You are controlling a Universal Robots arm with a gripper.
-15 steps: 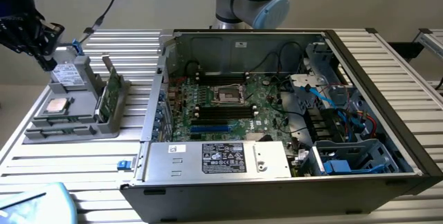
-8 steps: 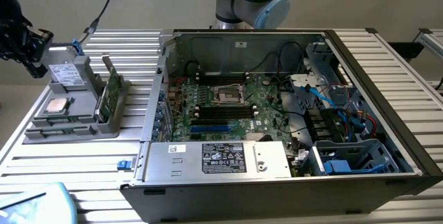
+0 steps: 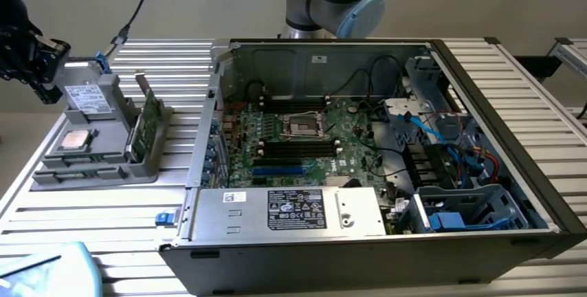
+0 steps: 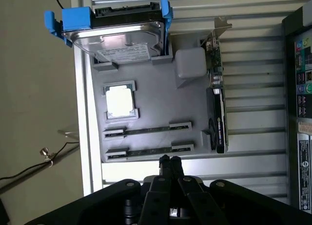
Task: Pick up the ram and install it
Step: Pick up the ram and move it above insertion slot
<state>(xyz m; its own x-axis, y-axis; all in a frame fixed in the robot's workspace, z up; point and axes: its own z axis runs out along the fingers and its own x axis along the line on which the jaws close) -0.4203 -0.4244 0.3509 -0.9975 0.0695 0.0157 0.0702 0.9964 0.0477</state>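
1. Exterior view: the gripper [image 3: 44, 84] hangs at the exterior view's left, near a grey tray [image 3: 55, 177] of parts on the slatted table [image 3: 101, 221]. It is well apart from the open computer case [image 3: 513, 242], where long black slots [image 3: 295, 147] flank the socket on the motherboard [image 3: 353, 128].

2. Wrist view: the gripper's two jaws are pressed together with nothing between them, poised just off the tray edge nearest two long holders. The ram [image 4: 146, 129] appears to be the thin strip standing on edge between the clips of one holder (a second strip [image 4: 146, 153] lies parallel, closer to the gripper). It is too slim here to be certain. A hard drive [image 4: 117, 40], a processor chip [image 4: 119, 99] and an upright card [image 4: 218, 118] share the tray.

3. Doing it well, as a judgement: the jaws would need to part before descending. They should line up across the strip's thickness and close near the middle of its top edge. The lift should be straight up, so the stick neither twists in its clips nor brushes the upright card beside it.
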